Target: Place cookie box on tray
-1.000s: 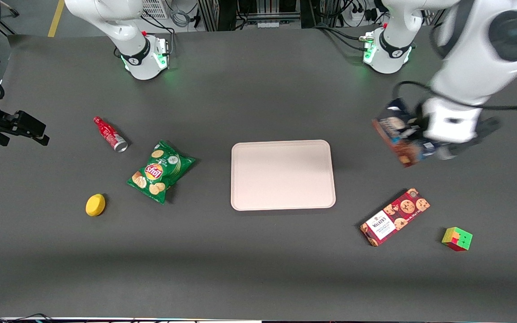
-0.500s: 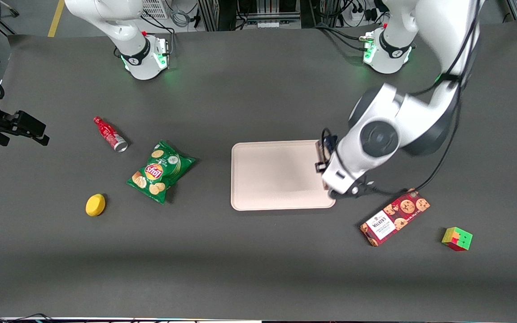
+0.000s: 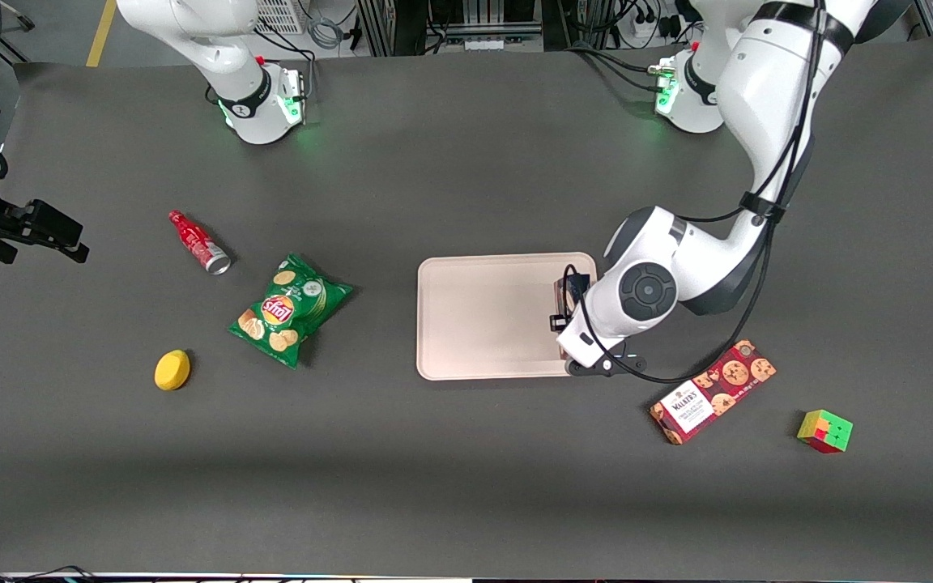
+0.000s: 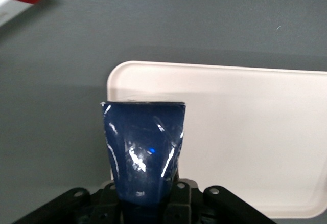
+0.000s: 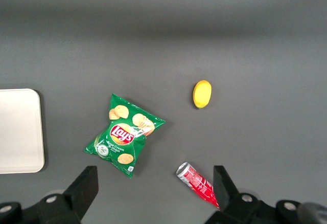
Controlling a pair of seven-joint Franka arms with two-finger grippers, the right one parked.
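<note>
My left gripper [image 3: 573, 325] hangs over the end of the pinkish-cream tray [image 3: 491, 316] nearest the working arm. The wrist hides most of it in the front view. In the left wrist view the gripper [image 4: 146, 196] is shut on the navy-blue cookie box [image 4: 144, 147]. The box sticks out from the jaws, glossy and upright, above the tray [image 4: 245, 132] near its rounded corner. I cannot tell whether the box touches the tray. In the front view the arm hides the box.
A longer red cookie box [image 3: 713, 392] and a colour cube [image 3: 824, 431] lie nearer the front camera, toward the working arm's end. A green chips bag [image 3: 290, 309], a red can [image 3: 199, 242] and a yellow object [image 3: 172, 369] lie toward the parked arm's end.
The left arm has swung from the working arm's end of the table to the tray, carrying the cookie box, then lowered and shifted slightly further over the tray.
</note>
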